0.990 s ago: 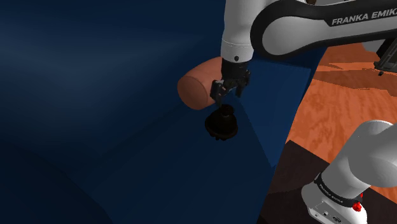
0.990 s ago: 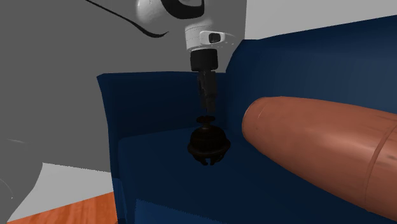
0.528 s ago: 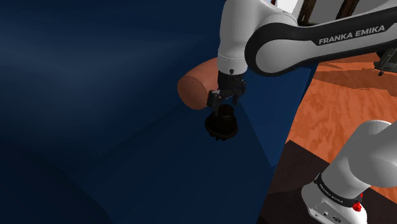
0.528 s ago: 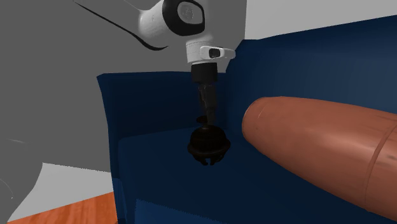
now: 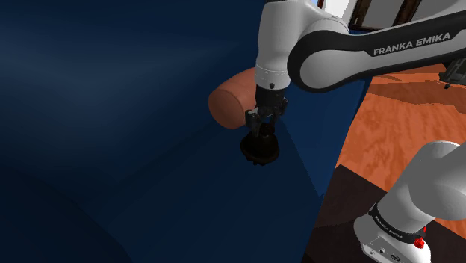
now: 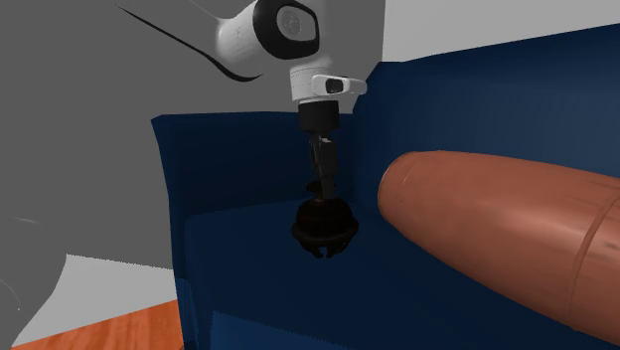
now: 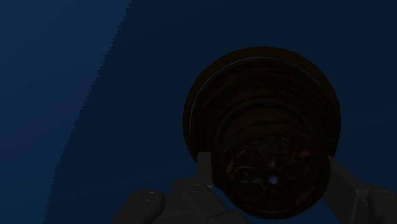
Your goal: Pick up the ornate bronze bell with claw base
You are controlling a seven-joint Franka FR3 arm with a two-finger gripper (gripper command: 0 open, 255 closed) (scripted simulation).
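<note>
The gripper [image 5: 261,128] points straight down over the bell [image 5: 260,148]. In the wrist view the gripper [image 7: 272,184] has one finger on each side of the bell's [image 7: 261,121] upper round part. The fingers [image 7: 204,170] are still open around it, so the gripper is not yet pinching the bell near its top. In the second exterior view the gripper [image 6: 325,189] is seen edge-on, its tips at the narrow top of the bell [image 6: 323,227]. The bell is very dark, almost black, with faint bronze-brown glints on its ribbed body. It stands upright on small feet on the dark blue seat of a sofa [image 5: 149,187], near the seat's edge on the shoulder view's right. Its underside touches the seat. Just beside the bell, towards the sofa's [image 6: 248,288] back, lies a reddish-brown cylindrical bolster [image 5: 228,104]. In the second exterior view the bolster [image 6: 497,239] lies to the bell's right, close to it but apart. The white arm [image 5: 336,52] reaches over the sofa's side and bends down to the gripper. An orange-brown wooden floor [image 5: 388,134] lies beyond the sofa. A plain grey wall [image 6: 79,149] stands behind the sofa in the second exterior view.
</note>
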